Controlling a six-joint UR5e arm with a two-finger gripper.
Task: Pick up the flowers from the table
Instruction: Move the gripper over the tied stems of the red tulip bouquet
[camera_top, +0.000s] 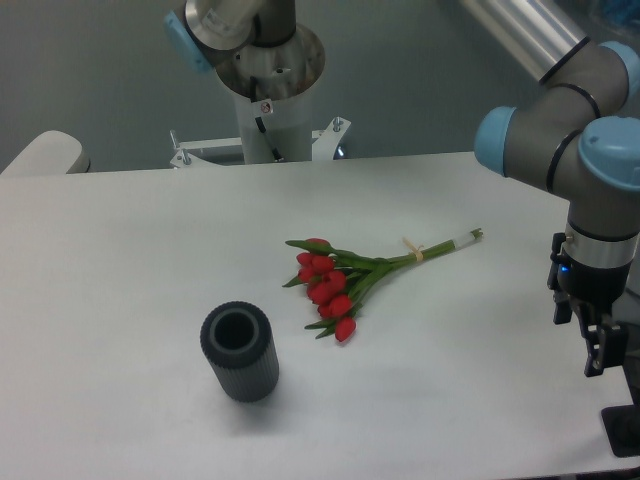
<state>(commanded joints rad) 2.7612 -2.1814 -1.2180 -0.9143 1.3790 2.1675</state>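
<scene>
Nearest: dark grey ribbed cylinder (240, 352) upright on the white counter (120, 260), open top, hollow looks dark; contents not discernible. Beyond it, just to its right, the red tulip bunch (340, 280) lies flat mid-counter, blooms toward the cylinder, banded stems pointing far right. Pincer (597, 345) at right edge, well apart from flowers; open or closed, cannot tell.

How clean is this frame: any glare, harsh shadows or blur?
Fixed camera: even, soft light; the table reads bright white without hotspots; faint shadow under the ribbed cylinder; the flowers are slightly soft, with saturated reds; the gripper sits dark at the right edge.
</scene>
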